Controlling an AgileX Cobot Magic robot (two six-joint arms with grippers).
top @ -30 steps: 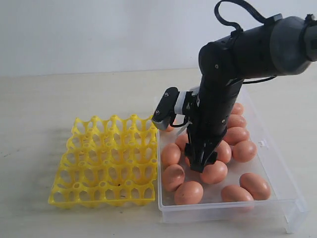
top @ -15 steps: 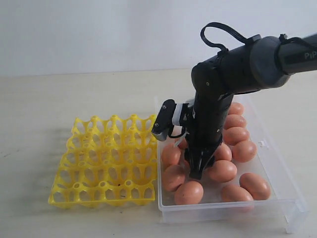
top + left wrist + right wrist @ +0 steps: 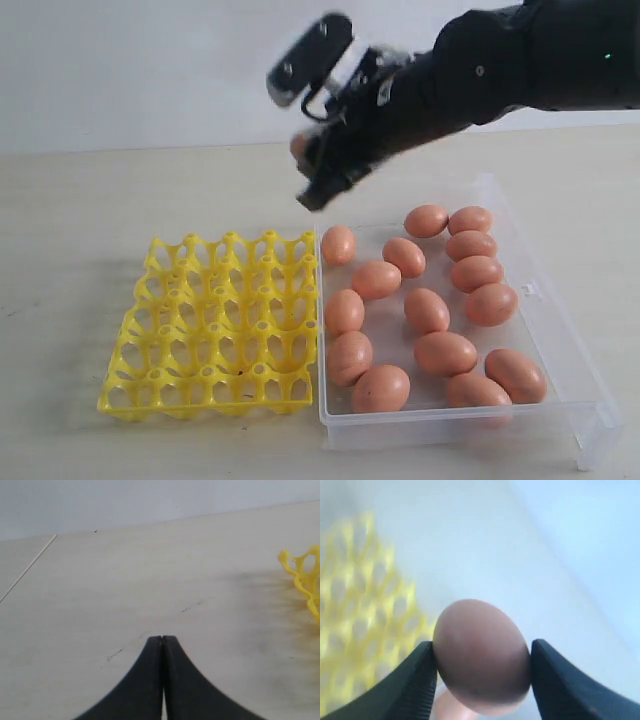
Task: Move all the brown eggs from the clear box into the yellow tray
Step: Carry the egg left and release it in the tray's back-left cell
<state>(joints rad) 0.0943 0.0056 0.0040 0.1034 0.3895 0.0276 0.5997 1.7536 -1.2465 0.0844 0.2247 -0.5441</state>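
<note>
My right gripper (image 3: 310,170) hangs high above the far end of the seam between box and tray, shut on one of the brown eggs (image 3: 480,652); only an edge of that egg (image 3: 298,148) shows in the exterior view. Several more brown eggs (image 3: 427,310) lie loose in the clear box (image 3: 560,345). The yellow tray (image 3: 215,325) sits just left of the box with bare cups; it appears blurred under the held egg (image 3: 360,605). My left gripper (image 3: 162,638) is shut on nothing, well above bare table, with a corner of the yellow tray (image 3: 302,575) off to one side.
The pale tabletop (image 3: 80,220) stretches left of and behind the tray. A white wall (image 3: 150,70) backs the scene. The box's clasp (image 3: 528,290) juts from its right wall. My dark right arm (image 3: 500,70) reaches over the box's far end.
My right gripper has closed on an egg among those in the box, lifted it out, and swung up and to the left toward the tray side.
</note>
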